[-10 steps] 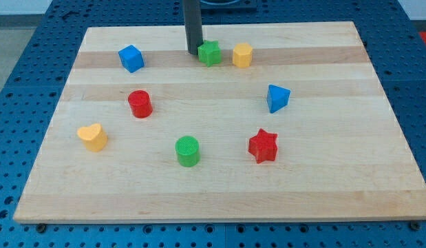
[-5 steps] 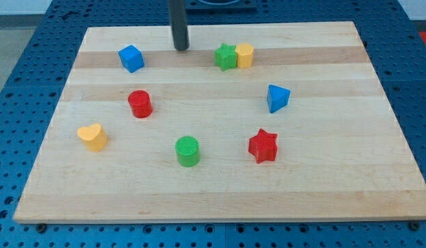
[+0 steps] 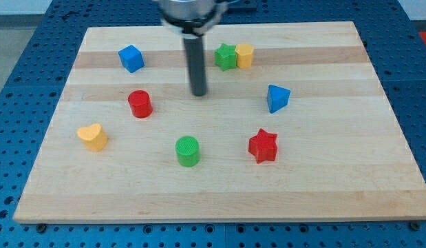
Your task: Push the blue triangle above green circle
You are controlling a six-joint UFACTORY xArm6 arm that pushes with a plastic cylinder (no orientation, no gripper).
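The blue triangle lies at the view's right of the wooden board. The green circle stands lower down, near the board's middle. My tip is in the middle of the board, well to the left of the blue triangle and above the green circle, touching no block.
A green star and a yellow hexagon sit side by side, touching, near the top. A blue cube is at top left, a red cylinder and a yellow heart at the left, a red star at lower right.
My tip pushed the green star right against the yellow hexagon, drew off to the left, then moved down and right toward the board's middle.
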